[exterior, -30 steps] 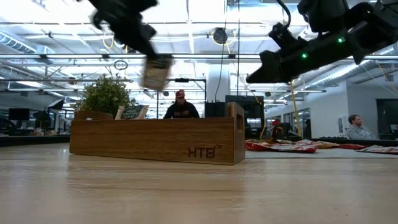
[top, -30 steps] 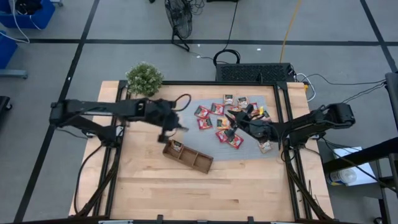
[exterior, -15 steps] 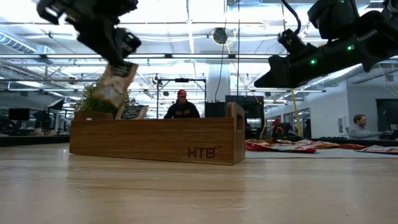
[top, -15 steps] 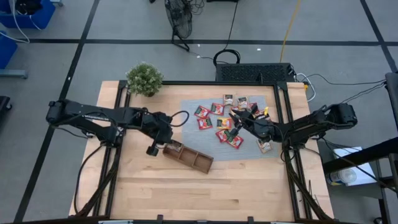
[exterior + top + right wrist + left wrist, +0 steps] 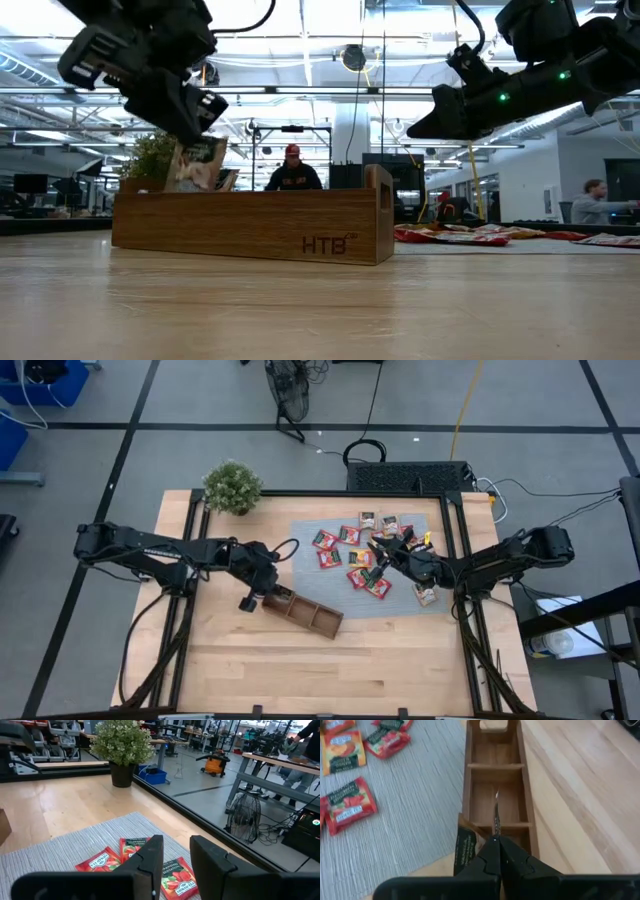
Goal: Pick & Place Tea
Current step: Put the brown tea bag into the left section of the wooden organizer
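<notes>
Left gripper (image 5: 495,851) clamped on a sachet (image 5: 496,815), held edge-on, directly above the tray (image 5: 303,612) at its end nearest the table's left edge. Sachet's plane running along the tray's long axis; release point straight below. Right gripper (image 5: 381,549), fingers apart and empty, hovering over the loose sachets (image 5: 353,555) on the mat (image 5: 400,600).

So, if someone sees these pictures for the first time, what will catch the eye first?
Probably the left hand, shut on a tea sachet and holding it over the end compartment of the wooden tray near the table's middle. Next come the bright red and orange sachets scattered on the grey mat at the far side of the table. The right hand hangs above them.
</notes>
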{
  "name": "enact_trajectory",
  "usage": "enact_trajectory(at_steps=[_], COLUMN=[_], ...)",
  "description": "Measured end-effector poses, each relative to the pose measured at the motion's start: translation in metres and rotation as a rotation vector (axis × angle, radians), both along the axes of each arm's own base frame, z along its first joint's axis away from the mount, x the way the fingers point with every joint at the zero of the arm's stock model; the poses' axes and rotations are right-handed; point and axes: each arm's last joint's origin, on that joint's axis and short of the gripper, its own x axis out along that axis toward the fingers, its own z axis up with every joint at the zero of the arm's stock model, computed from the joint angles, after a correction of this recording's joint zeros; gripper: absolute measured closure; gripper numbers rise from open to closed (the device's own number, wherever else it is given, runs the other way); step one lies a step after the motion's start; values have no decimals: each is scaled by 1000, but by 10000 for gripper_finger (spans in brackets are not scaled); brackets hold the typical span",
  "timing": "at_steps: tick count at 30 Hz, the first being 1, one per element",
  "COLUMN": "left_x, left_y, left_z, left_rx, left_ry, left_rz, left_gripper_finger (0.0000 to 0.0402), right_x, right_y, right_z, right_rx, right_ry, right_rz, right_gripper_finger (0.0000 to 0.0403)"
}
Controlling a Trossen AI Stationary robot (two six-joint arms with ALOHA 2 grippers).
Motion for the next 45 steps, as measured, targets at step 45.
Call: enact_trajectory(at_steps=[45], left_x=[-5], left_y=[9], left_z=[-26], left_rx=[154], left_ry=[-135], left_rz=[164], left_gripper_finger=[284], right_x=[0], right_y=[0], right_z=[0], right_rx=[15], right_ry=[-17], right_rz=[-2], right_gripper_finger=[316])
